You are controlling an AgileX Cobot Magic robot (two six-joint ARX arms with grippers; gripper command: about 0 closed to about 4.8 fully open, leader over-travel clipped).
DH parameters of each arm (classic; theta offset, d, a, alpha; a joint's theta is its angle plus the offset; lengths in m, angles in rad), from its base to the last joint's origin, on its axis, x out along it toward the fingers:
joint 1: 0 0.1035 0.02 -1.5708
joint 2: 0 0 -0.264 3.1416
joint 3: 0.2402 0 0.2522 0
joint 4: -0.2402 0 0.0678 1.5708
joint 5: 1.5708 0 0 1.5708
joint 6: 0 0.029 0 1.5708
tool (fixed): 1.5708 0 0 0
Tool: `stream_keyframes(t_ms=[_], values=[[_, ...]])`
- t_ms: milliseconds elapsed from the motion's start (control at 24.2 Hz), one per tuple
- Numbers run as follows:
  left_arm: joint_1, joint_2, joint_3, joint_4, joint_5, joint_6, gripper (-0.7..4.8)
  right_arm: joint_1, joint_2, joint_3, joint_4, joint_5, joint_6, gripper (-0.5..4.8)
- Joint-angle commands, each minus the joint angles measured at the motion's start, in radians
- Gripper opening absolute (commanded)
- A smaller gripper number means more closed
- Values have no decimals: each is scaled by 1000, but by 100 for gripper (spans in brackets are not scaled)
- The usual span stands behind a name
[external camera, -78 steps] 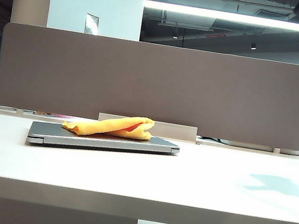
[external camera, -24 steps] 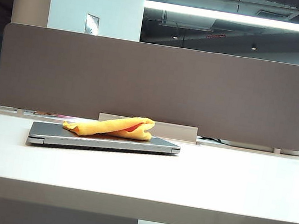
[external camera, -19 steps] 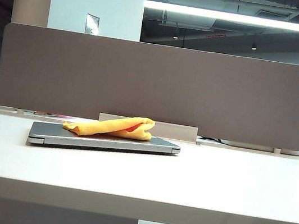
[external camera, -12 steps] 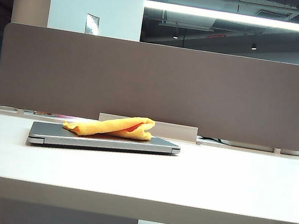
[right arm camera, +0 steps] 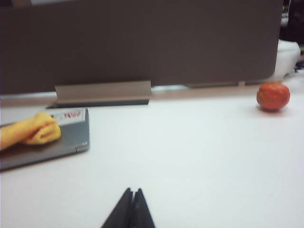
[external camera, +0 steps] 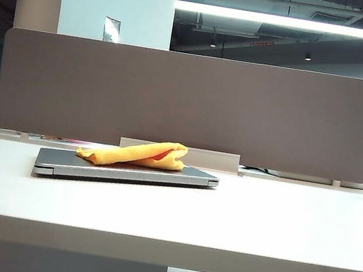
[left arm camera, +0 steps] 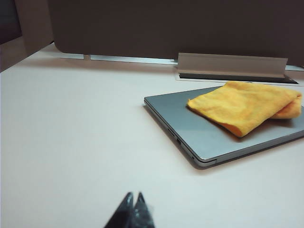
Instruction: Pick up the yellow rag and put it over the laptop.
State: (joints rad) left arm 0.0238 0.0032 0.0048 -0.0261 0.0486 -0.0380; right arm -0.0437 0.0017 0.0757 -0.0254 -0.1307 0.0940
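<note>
Tools both pinched together and empty, left tool (left arm camera: 133, 209) and right tool (right arm camera: 129, 209) low over the bench (external camera: 257, 224), yellow rag (left arm camera: 244, 105) folded on the laptop (left arm camera: 199, 130); I'd judge it light, floppy, best pinched at the top fold.

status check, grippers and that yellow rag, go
Left gripper shut, right gripper shut, both low over the table, empty. Folded yellow rag lies on the closed silver-grey laptop. Nothing in the way.

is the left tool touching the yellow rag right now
Apart. The left wrist view shows the left tool shut over bare table, well short of the yellow rag lying on the laptop.
</note>
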Motion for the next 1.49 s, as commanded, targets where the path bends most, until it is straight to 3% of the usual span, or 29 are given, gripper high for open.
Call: stream_keyframes(t_ms=[41,248,413,1486], values=[[0,1,3,11,-2,4,-6,-1,-2,-44,0,6,-8,-5],[0,1,3,11,-2,4,-6,-1,-2,-75,1,13,-23,-5],[0,1,3,11,-2,4,-6,-1,-2,-75,-2,92,-24,-5],[0,1,3,12,-2,4,-6,-1,-2,-75,-3,91,-42,-5]])
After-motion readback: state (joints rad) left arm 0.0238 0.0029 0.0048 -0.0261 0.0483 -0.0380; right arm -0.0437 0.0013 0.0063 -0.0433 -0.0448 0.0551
